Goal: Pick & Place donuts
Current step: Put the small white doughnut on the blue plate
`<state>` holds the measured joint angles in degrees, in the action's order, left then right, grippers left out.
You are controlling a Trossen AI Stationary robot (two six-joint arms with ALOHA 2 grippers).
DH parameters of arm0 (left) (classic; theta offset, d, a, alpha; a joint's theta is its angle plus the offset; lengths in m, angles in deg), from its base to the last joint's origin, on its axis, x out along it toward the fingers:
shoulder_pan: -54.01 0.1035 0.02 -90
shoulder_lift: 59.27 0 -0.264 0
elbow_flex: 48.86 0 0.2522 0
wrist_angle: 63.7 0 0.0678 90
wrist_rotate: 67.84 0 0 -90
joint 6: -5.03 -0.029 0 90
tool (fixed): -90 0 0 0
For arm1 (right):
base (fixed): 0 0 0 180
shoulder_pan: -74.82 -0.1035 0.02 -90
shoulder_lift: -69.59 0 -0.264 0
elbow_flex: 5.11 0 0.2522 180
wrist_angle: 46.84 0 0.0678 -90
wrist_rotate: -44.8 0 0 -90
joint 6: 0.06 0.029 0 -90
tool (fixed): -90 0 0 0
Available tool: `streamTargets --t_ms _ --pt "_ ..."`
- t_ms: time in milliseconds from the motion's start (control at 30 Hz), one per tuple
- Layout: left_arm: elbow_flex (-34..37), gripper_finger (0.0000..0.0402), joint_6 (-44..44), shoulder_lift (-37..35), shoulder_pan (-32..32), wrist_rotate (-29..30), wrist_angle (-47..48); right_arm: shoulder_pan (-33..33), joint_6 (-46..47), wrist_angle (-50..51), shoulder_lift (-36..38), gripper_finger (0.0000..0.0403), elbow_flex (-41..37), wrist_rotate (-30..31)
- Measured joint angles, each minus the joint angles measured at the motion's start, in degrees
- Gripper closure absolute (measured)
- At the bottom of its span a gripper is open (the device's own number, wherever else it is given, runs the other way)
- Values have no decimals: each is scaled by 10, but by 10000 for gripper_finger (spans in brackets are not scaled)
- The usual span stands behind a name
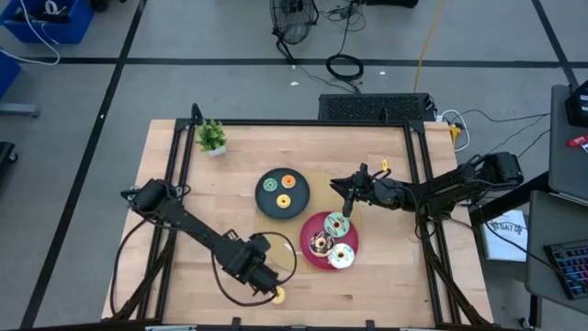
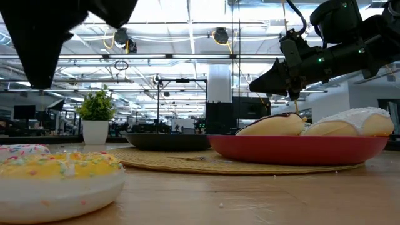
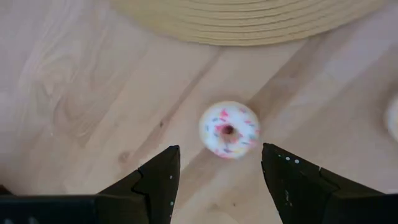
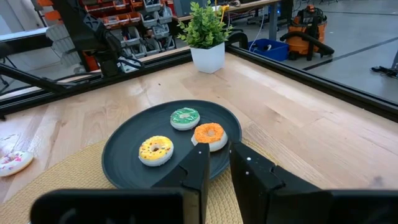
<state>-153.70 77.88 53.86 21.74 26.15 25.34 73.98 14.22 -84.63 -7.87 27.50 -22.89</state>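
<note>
Low in the high view, left gripper (image 1: 267, 284) hovering with fingers spread above a small pale pink sprinkled ring donut (image 3: 229, 129) on the bare wooden table (image 1: 386, 276). Right of centre, right gripper (image 1: 344, 196) with fingers nearly pressed together, holding nothing, between the round black plate (image 1: 262, 198) with small orange (image 4: 209, 134), green (image 4: 185, 117) and yellow (image 4: 155, 149) donuts and the round red plate (image 1: 309, 257) carrying larger iced donuts (image 1: 335, 223).

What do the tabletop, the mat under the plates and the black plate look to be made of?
Tabletop: pale wood planks, matte, visible grain and seams. Mat: likely woven straw or similar fibre, tan with concentric ridges. Black plate: smooth, faintly sheened, probably plastic or glazed ceramic; cannot tell which.
</note>
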Motion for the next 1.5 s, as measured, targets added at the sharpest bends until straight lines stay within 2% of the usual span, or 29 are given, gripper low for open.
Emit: streamTargets --t_ms 100,267,467,767,1067,1233,1500 --pt "20 174 4 0 10 -3 -12 0 0 0 0 348 0 -1" --pt "74 174 -14 0 27 -41 -66 0 15 0 0 348 0 -1" --pt "120 174 -76 0 30 -61 -105 0 15 4 0 348 0 -1" --pt "116 174 -129 0 29 -60 -123 0 16 4 0 348 0 -2" --pt "114 174 -119 -15 28 -63 -132 0 16 6 0 348 0 -2" --pt "120 174 -128 -15 19 -84 -187 0 16 7 0 348 0 -2" --pt "125 174 -117 -14 18 -34 -209 0 30 9 0 348 0 -2"
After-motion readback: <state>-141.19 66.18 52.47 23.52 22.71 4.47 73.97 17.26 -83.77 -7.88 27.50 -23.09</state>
